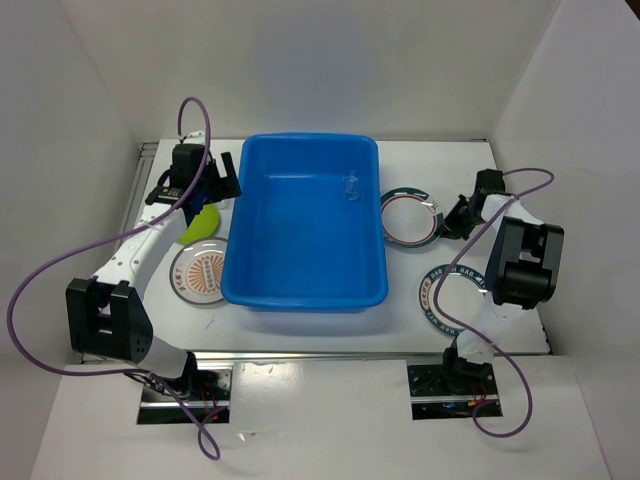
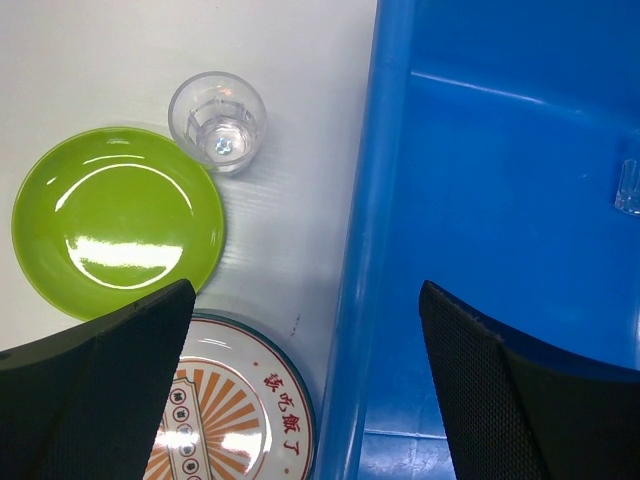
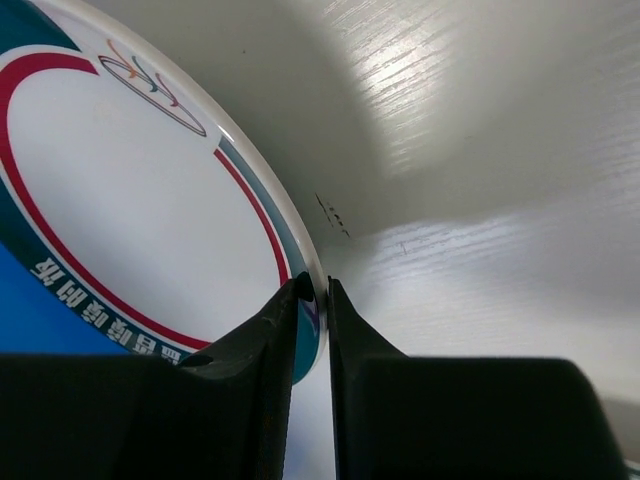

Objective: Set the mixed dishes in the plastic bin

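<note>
The blue plastic bin [image 1: 300, 240] stands mid-table with one tiny clear cup [image 1: 351, 187] inside it, also seen in the left wrist view [image 2: 628, 187]. My left gripper [image 1: 213, 186] hangs open and empty over the bin's left rim [image 2: 372, 250]. Below it are the lime-green plate [image 2: 115, 220], a second clear cup [image 2: 217, 120] and the orange-patterned plate [image 2: 235, 410]. My right gripper [image 1: 444, 218] is shut on the rim of a white teal-rimmed plate [image 1: 408, 217], pinched between its fingertips [image 3: 300, 300]. Another white teal-rimmed plate [image 1: 440, 295] lies under the right arm. The small teal plate is out of view.
White walls enclose the table on the left, back and right. A metal rail [image 1: 140, 180] runs along the table's left edge. The green plate [image 1: 200, 225] and orange plate [image 1: 200, 272] lie close to the bin's left wall.
</note>
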### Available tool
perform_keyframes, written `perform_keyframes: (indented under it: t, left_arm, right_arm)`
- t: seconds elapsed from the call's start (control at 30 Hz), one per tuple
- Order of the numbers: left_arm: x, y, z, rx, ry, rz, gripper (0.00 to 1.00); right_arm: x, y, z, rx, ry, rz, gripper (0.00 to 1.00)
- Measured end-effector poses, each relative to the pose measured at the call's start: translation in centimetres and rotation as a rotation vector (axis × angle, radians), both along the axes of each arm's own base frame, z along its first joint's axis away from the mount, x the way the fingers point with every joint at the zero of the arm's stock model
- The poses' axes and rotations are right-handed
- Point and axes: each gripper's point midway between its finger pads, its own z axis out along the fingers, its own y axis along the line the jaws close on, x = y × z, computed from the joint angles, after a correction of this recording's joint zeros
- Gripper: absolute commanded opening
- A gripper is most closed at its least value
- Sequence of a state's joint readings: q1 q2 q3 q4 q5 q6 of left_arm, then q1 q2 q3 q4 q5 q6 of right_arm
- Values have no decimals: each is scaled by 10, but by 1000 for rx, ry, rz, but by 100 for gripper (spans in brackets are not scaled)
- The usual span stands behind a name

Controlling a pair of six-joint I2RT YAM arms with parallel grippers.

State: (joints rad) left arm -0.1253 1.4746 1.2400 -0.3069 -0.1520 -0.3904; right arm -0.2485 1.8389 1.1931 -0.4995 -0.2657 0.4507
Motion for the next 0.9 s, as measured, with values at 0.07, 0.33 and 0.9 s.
perform_keyframes:
  t: [0.07,0.33,0.9]
  left_arm:
    - [0,0,0,0,0,0,100]
    - [0,0,0,0,0,0,100]
    - [0,0,0,0,0,0,100]
  right_arm:
    - [-1,-1,3,-10,-6,-4,0]
    - [-1,-5,11,-33,-25,-9,0]
    - [-4,-15,64,-125,-158,-43,0]
